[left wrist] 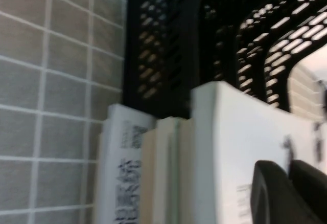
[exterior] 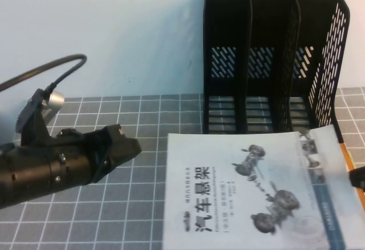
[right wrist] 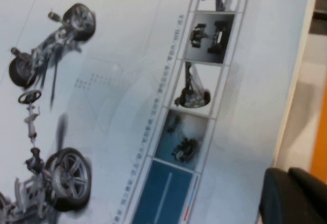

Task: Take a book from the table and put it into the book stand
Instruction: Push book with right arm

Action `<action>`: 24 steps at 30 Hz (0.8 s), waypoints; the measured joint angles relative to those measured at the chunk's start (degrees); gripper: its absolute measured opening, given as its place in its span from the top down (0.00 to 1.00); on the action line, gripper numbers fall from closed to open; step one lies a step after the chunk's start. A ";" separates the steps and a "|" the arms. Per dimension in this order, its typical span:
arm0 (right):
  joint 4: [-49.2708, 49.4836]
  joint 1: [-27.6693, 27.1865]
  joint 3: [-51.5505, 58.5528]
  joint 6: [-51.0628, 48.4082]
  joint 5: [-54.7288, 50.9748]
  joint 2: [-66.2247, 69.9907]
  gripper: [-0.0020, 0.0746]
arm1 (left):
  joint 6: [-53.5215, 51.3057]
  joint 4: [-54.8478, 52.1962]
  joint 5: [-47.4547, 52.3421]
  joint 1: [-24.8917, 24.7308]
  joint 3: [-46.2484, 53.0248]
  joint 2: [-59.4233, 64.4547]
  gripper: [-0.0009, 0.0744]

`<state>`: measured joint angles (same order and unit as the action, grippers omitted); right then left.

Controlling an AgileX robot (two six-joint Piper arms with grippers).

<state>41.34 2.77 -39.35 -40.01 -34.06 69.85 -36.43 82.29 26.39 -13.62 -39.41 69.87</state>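
The white book [exterior: 251, 193] with a bold black title and grey car-suspension pictures lies flat on the grid-cloth table [exterior: 142, 216], just in front of the black book stand [exterior: 268, 61]. It lies on top of other books. My left gripper [exterior: 128, 147] hovers left of the book with its fingers together; in the left wrist view [left wrist: 291, 193] it points toward the book [left wrist: 230, 132] and the stand [left wrist: 168, 40]. My right gripper [exterior: 358, 178] is at the book's right edge, fingers together [right wrist: 296, 196] over the cover's margin [right wrist: 245, 81].
An orange-bordered book [right wrist: 321, 147] shows under the white book's right edge, and page edges of stacked books [left wrist: 163, 173] show from the left side. The stand's three compartments hold nothing. Bare grid cloth [exterior: 85, 216] lies under and left of my left arm.
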 joint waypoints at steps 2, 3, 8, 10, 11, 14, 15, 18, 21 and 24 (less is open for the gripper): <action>0.39 2.56 0.00 0.47 0.62 0.00 0.98 | -3.54 5.01 1.04 0.00 0.00 0.03 0.85; 0.55 3.80 0.00 0.74 0.93 0.00 0.98 | -5.56 7.52 1.75 0.00 0.00 0.13 0.77; 0.82 6.41 0.00 0.98 1.88 0.00 0.98 | -10.15 13.74 6.30 0.40 0.00 0.13 0.38; 0.82 6.40 0.00 1.10 2.11 0.09 0.98 | -10.40 13.86 10.00 2.07 0.00 0.13 0.30; 0.71 6.54 0.00 1.20 2.14 0.09 0.98 | -10.28 13.86 12.79 3.66 0.00 0.25 0.27; 0.17 6.53 0.00 1.42 2.25 0.09 0.98 | -10.21 13.65 23.86 10.14 -0.10 1.89 0.25; 0.06 6.53 0.00 1.42 2.25 0.09 0.98 | -10.21 13.23 28.12 12.86 -0.10 2.73 0.24; 0.06 6.53 0.00 1.42 2.25 0.09 0.98 | -10.45 10.18 36.75 19.98 -0.41 5.98 0.24; 0.05 6.53 0.00 1.42 2.25 0.09 0.98 | -10.71 4.71 38.96 22.80 -0.55 9.34 0.24; -0.05 6.53 0.00 1.42 2.25 0.09 0.98 | -11.24 0.71 39.65 22.96 -0.55 12.95 0.24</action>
<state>41.29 9.30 -39.35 -38.59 -31.81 69.94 -47.67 83.00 66.04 9.34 -39.95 82.82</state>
